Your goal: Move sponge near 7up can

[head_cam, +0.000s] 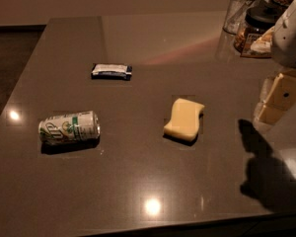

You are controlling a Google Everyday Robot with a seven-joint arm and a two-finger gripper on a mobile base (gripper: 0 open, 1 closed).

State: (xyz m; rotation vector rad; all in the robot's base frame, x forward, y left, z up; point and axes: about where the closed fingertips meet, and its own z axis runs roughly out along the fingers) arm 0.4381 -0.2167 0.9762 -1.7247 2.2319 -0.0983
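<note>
Yellow foam sponge (184, 119), wavy-sided block, well apart from silver-green aluminium 7up can (69, 128) lying sideways; gripper (275, 101) at right edge, opening cannot tell; pinch sponge across its width.

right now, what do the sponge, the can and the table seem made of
The sponge: soft-looking pale yellow foam, matte, thick with wavy sides. The can: thin metal, likely aluminium, shiny silver with green print. The table: dark polished stone or laminate, reflecting light spots. The gripper hangs at the right edge, apart from the sponge.
</note>
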